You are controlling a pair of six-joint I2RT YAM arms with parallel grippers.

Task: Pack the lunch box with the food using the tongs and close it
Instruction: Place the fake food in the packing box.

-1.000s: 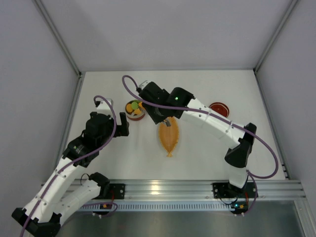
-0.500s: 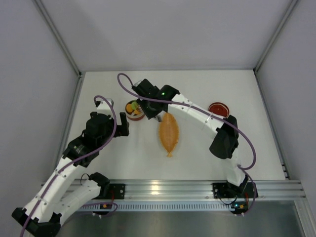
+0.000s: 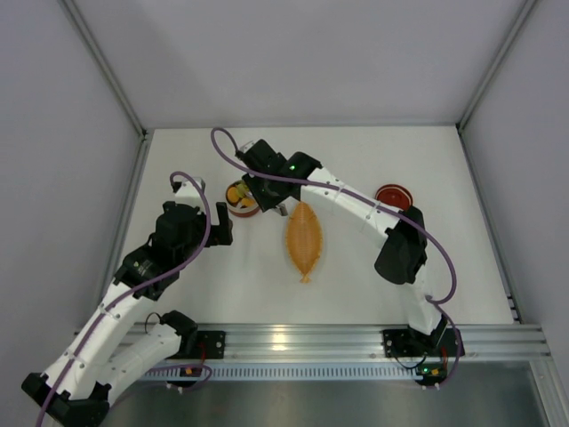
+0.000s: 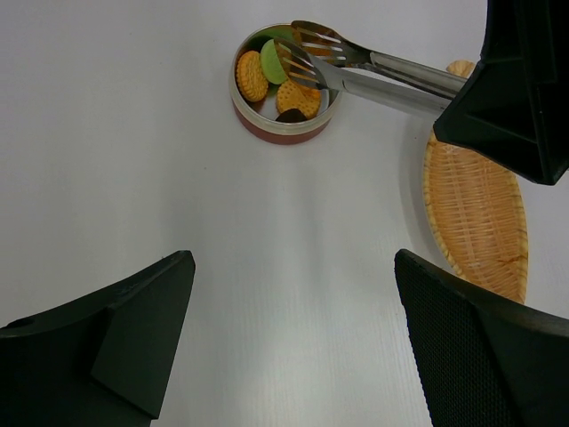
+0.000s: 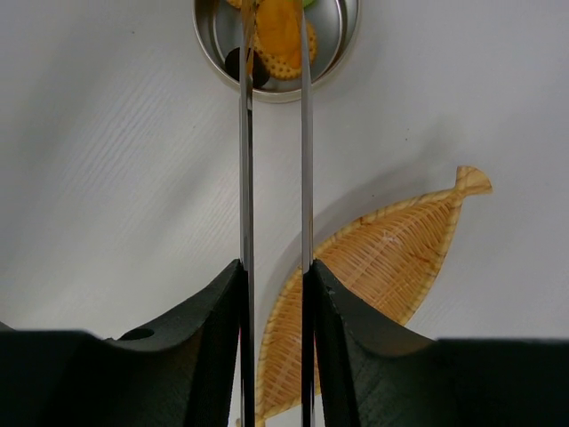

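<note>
The tongs (image 4: 391, 76) are reaching into the lunch box (image 4: 267, 133), tips spread over the food (image 4: 252, 76) inside. On lifting, a tip could be catching the rim and tipping the box, or dragging a piece out. The right gripper (image 5: 274, 276) is clamping the tongs' arms partway together. The left gripper (image 4: 289, 267) is hovering nearby, jaws wide apart, holding nothing. The lid (image 3: 394, 195) is lying well apart.

White table (image 3: 400, 151) spreads flat all around the right pincer (image 5: 274, 289). Beyond it rises a pale grey back wall (image 3: 302, 62). A left wall (image 3: 62, 178) and a right wall (image 3: 533, 160), grey too, flank it. On its near side, an aluminium rail (image 3: 293, 338) catches a bright glint.
</note>
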